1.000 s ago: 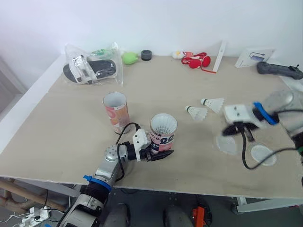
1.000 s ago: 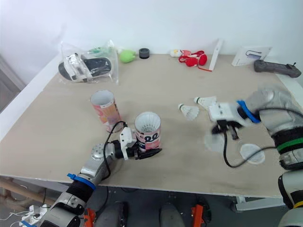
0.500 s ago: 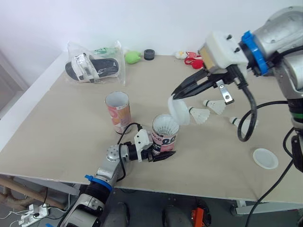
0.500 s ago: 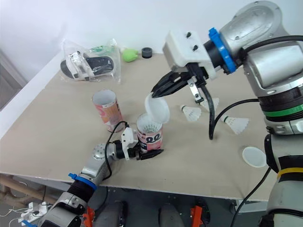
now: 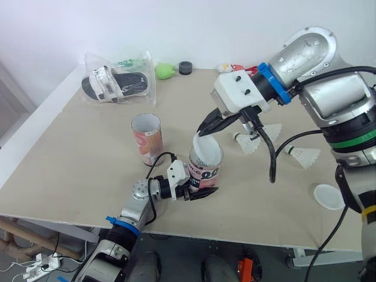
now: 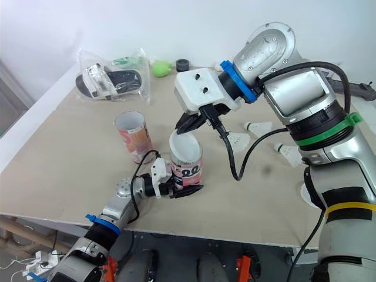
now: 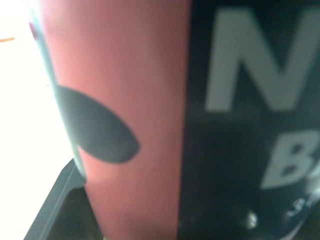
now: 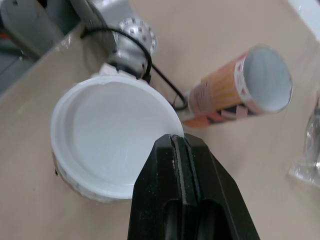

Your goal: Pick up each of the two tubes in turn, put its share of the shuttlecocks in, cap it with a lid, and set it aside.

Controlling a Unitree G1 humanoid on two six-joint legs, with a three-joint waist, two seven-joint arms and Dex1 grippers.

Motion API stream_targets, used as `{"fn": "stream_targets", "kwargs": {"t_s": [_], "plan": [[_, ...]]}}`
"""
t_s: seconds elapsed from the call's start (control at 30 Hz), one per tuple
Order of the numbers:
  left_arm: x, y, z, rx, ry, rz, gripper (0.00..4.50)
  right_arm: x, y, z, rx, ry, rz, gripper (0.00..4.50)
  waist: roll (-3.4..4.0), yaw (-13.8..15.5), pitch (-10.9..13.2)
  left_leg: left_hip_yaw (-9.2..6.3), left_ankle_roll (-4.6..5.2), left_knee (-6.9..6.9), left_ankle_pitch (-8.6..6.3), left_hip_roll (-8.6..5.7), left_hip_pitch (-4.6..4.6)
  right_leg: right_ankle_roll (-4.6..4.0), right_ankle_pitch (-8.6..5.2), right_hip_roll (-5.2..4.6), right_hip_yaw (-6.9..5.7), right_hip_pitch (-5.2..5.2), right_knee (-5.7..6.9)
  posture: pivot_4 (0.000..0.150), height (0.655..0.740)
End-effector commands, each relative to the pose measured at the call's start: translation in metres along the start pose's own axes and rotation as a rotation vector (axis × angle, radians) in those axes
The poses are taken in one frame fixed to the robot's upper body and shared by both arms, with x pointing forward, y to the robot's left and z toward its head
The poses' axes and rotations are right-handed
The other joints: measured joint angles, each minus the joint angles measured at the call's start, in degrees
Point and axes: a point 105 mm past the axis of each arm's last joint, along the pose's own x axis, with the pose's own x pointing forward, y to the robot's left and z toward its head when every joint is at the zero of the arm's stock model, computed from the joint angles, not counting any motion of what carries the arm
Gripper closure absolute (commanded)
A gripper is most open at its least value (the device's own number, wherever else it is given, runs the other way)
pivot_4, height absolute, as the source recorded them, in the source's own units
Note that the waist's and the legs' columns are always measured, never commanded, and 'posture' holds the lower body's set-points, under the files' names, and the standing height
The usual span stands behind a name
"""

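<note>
The right gripper (image 5: 205, 129) has swung across, its fingers pinching the round white plastic lid (image 8: 107, 132), now tilted over the pink-and-black cardboard tube (image 5: 203, 171) and seemingly not yet seated. The left gripper (image 5: 197, 191) fingers clamp that tube near the worktop (image 5: 88, 147) front edge.

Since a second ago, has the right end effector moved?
Yes. It swung left from beside the spare lid to the held tube, carrying a lid.

Pink-and-black tube (image 5: 203, 176) upright near table (image 5: 88, 150) front, white lid (image 5: 205, 150) tilted over its mouth, second tube (image 5: 146, 138) upright, open, nearby, three shuttlecocks (image 5: 304, 155), spare lid (image 5: 329, 197) lying loose.
</note>
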Motion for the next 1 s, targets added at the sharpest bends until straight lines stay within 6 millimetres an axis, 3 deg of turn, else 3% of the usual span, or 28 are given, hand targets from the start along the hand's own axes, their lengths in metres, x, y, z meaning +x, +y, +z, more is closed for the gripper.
{"fn": "stream_targets", "kwargs": {"t_s": [0.03,0.3,0.57,1.0], "plan": [[-0.004,-0.008,-0.024,-0.070,0.069,0.003,1.42,-0.008,-0.001,0.004,-0.048,0.036,0.015,4.47,0.00,0.0,0.0,0.00,0.00,0.00,0.00,0.00,0.00,0.00,0.00,0.00,0.00,0.00,0.00,0.150,0.7400],[-0.004,-0.008,-0.023,-0.073,0.066,0.003,1.42,-0.009,0.000,-0.001,-0.041,0.070,0.020,4.47,0.00,0.0,0.0,-0.01,0.00,0.00,0.00,0.00,0.00,-0.01,0.00,0.00,0.00,0.00,0.00,0.150,0.7400],[-0.004,-0.007,-0.023,-0.072,0.067,0.002,1.42,-0.019,-0.006,0.010,-0.046,0.045,-0.010,4.47,0.00,0.0,0.0,-0.01,0.00,0.00,0.00,0.00,0.00,-0.02,0.01,0.00,0.00,0.00,0.00,0.150,0.7400],[-0.003,-0.007,-0.024,-0.075,0.067,0.003,1.42,-0.012,0.001,-0.001,-0.016,0.062,0.021,4.47,0.00,0.0,0.0,-0.02,0.00,0.00,0.01,-0.01,0.00,-0.01,0.01,0.00,-0.01,0.00,0.00,0.150,0.7400]]}}
